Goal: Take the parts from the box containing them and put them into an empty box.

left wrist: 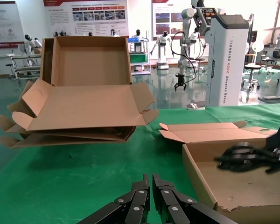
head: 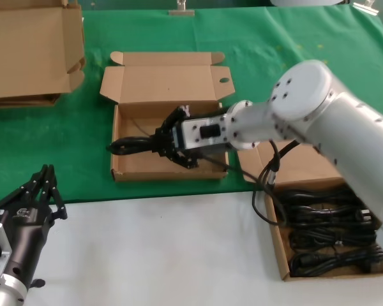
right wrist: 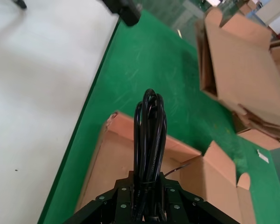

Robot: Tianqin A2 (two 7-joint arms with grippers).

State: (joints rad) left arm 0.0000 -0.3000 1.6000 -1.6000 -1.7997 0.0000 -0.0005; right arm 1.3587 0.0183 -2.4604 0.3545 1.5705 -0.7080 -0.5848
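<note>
Cardboard pile point(head: 32, 54) lies far left of the empty box point(head: 131, 167); beyond it we read "TIANQING A002" on a pillar point(left wrist: 227, 56). Right of that box sits the box containing them point(head: 277, 245). Over the empty box, our right gripper point(head: 169, 145) clamps a cable bundle point(head: 133, 146), lengthwise left-right. Left gripper point(head: 43, 188), closed, waits nearer.

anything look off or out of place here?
No: the cable bundle held by the right end effector hangs over the empty box's interior, so it is lined up to drop inside. The rest of the parts lie in the source box. Left end effector is parked above the table.
</note>
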